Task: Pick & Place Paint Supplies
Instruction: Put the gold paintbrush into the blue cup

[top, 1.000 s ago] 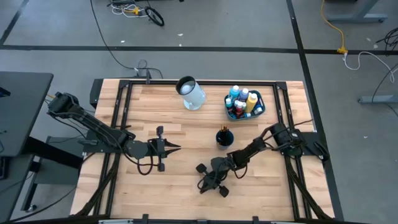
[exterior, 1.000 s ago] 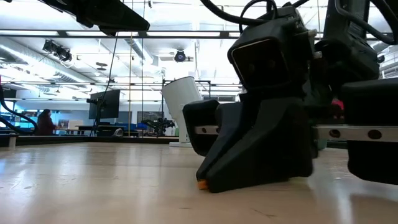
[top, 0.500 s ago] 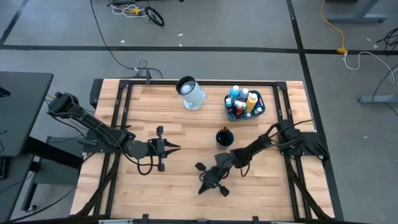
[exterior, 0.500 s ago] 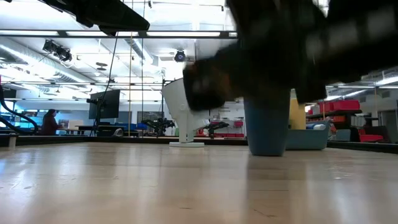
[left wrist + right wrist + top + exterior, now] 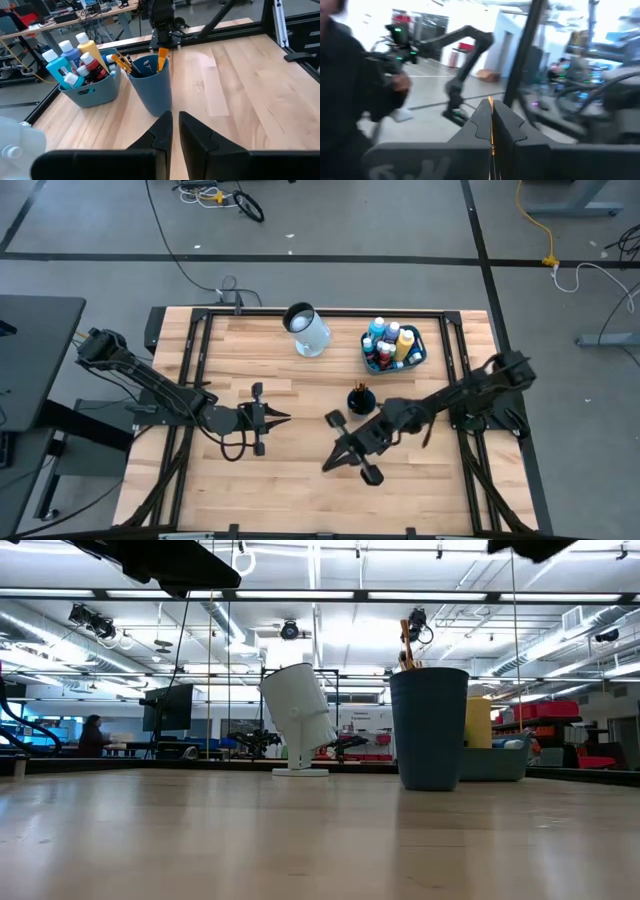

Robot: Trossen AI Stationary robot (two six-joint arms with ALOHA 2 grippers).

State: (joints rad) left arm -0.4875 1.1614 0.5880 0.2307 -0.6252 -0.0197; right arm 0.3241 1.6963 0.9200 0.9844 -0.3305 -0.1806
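Observation:
My right gripper (image 5: 332, 463) hovers over the table's near middle, just nearer than the dark blue cup (image 5: 360, 401), and is shut on a thin orange paintbrush (image 5: 491, 107). The cup stands upright with several brushes (image 5: 122, 63) in it. Behind it to the right, the teal tub (image 5: 393, 348) holds white-capped paint bottles (image 5: 75, 56). My left gripper (image 5: 284, 418) waits slightly open over the table left of the middle, pointing at the cup (image 5: 151, 80). In the low view the cup (image 5: 430, 728) stands free, and my left gripper's fingers show at the top left. My right gripper pinches the orange paintbrush's handle (image 5: 492, 131) between its two fingers (image 5: 507, 125). The brush runs along the fingers, and its end (image 5: 490, 101) sticks out past the fingertips. It is lifted clear of the table. The fingers hide the rest of it.
A pale jug (image 5: 308, 330) stands tilted on its base at the far middle of the table. Dark frame rails (image 5: 330, 311) run round the tabletop. Bare wood (image 5: 290, 490) lies along the near edge and on the left half.
My right gripper has risen from the tabletop, where it was down on the orange brush, up out of the low view. It has also shifted a little toward the right edge and turned, with the brush in it. The cup now shows unhidden in the low view.

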